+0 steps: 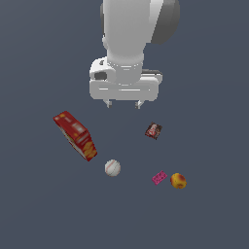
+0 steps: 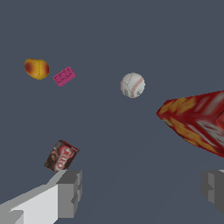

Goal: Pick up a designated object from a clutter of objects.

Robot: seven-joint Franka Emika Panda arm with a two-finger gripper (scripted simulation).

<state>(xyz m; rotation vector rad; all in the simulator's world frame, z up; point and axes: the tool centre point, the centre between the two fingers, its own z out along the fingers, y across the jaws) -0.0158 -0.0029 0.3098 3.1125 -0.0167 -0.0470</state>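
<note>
We are hovering our gripper [image 1: 123, 103] with fingers spread apart, gripping nothing. The baseball [image 1: 112, 168] is lying at six o'clock below it, the cracker box [image 1: 75, 135] at eight o'clock.

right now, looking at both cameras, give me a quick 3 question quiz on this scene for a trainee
1. True or false: the gripper is shut on the baseball.
2. Multiple choice: in the exterior view, what lies nearest the orange-yellow fruit? A) red cracker box B) pink block C) dark square card
3. Fill in: in the exterior view, the baseball sits to the ____ of the red cracker box.

Key
1. False: the fingers are spread and hold nothing; the baseball lies apart on the surface.
2. B: the pink block is right beside the fruit.
3. Right, and a little nearer the bottom edge.
</note>
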